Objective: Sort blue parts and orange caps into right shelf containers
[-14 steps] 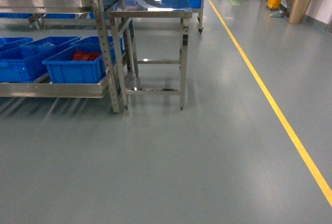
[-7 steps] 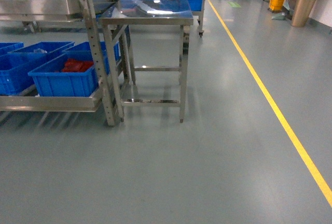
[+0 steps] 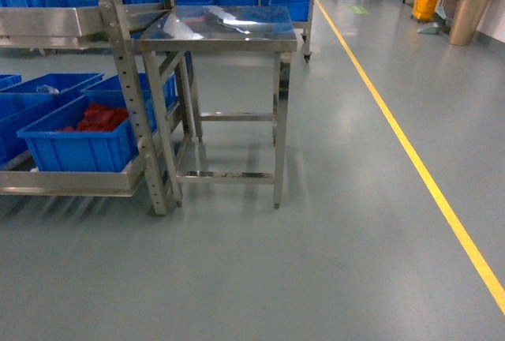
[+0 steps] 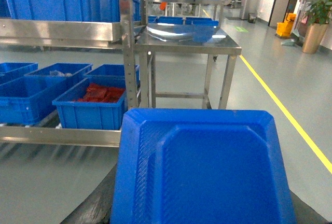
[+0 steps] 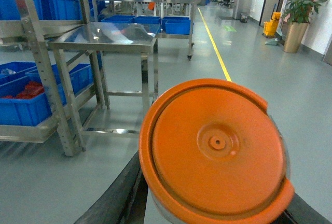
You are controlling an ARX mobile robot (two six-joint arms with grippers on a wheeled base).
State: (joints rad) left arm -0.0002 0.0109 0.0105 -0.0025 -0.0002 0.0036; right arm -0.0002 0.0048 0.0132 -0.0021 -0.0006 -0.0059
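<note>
The blue crates [image 3: 75,145] sit on the low tier of a steel shelf [image 3: 126,80] on the left, nearest one full of red stuff [image 3: 99,117]. A steel table [image 3: 217,29] stands just beside the rack. The left wrist camera is partly filled by a blue part [image 4: 202,169], the right one by an orange cap [image 5: 215,149]. Can't tell how open either gripper's fingers are; they're hidden. A yellow floor line [image 3: 410,151] runs on the right.

Both fingers hidden behind held parts
</note>
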